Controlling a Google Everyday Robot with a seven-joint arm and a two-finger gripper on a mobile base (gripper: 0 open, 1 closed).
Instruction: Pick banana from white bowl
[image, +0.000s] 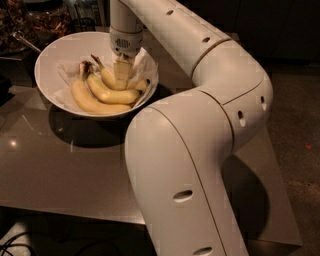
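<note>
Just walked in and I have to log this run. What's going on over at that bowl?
The robot's white arm reaches down into the large glossy white bowl on the grey table. Its end effector is down at the single pale-yellow banana at the back of the bowl, beside the pair of joined bananas. The single banana lies on the crumpled white paper lining, not yet lifted out.

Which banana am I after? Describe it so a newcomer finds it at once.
On the grey table, look in the white bowl at the upper left of the camera view. On its paper lining, the banana is the rearmost one, directly under the gripper. Unlike the joined pair in front, which share a dark crown, it lies alone with a thin brown stem.
</note>
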